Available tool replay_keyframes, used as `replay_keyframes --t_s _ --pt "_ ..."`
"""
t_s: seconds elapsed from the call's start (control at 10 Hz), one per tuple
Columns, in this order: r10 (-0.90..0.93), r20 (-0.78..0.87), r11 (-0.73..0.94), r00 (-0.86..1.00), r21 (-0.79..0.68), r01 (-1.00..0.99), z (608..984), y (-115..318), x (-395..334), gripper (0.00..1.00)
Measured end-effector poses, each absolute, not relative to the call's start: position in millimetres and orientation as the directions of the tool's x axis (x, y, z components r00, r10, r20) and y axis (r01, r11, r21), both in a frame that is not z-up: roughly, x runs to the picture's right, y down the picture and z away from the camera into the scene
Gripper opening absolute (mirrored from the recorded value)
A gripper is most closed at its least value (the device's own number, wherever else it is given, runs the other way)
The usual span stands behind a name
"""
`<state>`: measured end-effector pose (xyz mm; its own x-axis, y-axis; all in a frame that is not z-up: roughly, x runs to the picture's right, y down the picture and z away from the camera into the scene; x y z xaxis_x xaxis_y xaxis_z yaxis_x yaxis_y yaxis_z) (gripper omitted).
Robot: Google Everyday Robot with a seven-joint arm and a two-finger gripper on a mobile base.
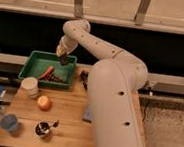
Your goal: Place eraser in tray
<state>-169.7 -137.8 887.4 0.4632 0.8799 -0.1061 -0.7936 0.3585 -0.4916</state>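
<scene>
A white robot arm reaches over a wooden bench (70, 115). Its pincer (64, 58) hangs above the right part of the green tray (32, 66) at the bench's far left, letting go of the dark eraser (64, 60). An orange carrot-like item (47, 72) lies in the tray. Nearer on the bench stand a white cup (30, 86) and an orange fruit (44, 102).

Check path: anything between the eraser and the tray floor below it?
Nothing visible blocks it. The gripper hangs over the far right corner of the green tray, with the dark eraser at its tip. An orange carrot-like item and something dark lie in the tray nearer the front, off to the side of the drop spot.
</scene>
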Motion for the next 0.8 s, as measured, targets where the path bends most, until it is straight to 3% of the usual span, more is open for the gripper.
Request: replay_keyframes --t_s 0.8 --pt "0.892 -0.066 0.362 0.446 -0.484 -0.796 883.7 -142.0 -166.9 0.63"
